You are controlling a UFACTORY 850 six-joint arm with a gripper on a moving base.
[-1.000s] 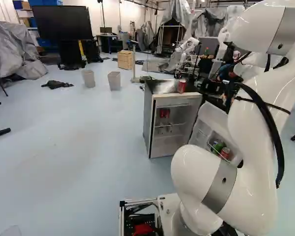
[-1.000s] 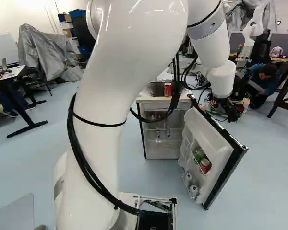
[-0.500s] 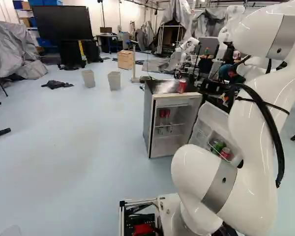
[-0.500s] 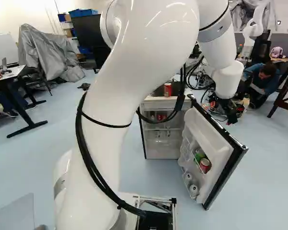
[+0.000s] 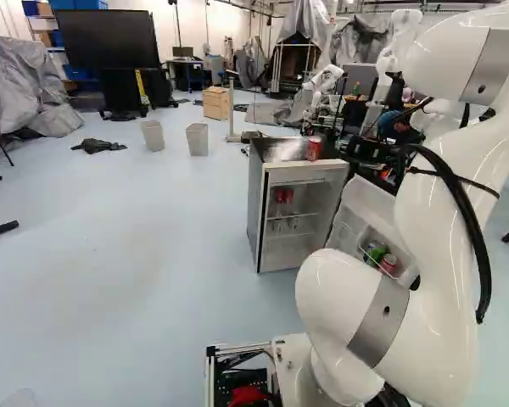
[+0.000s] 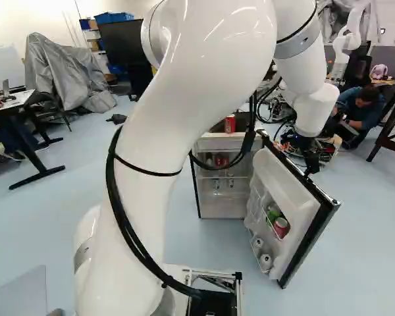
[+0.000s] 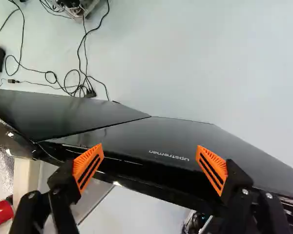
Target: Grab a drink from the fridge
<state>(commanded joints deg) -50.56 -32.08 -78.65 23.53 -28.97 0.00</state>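
Right base view and left base view both have the arm [image 6: 191,85] raised from its joint at their foot, bent forward and then down. By it, the gripper [image 6: 311,166] is held at the top of the open fridge door [image 6: 291,197]. In the wrist view, the jaws are spread wide, and the door's black top is seen crossing ahead of and between the orange pads [image 7: 88,167]; whether it is touched cannot be told.

Drinks are kept in several places. On the door's inner racks, a green can [image 6: 273,214] and a door can [image 6: 281,228], red, are set side by side, with two pale containers [image 6: 266,262] below. Inside the fridge [image 5: 256,212], red cans [image 5: 280,196] are stood on the upper shelf and silvery cans [image 5: 278,225] lower down. One more red drink can [image 5: 313,149] is placed upright on the fridge's top.

Farther off, two bins [image 5: 197,141] are seen on the floor, then a wooden crate [image 5: 215,103], another robot [image 5: 324,79] and a large black screen [image 5: 110,38].
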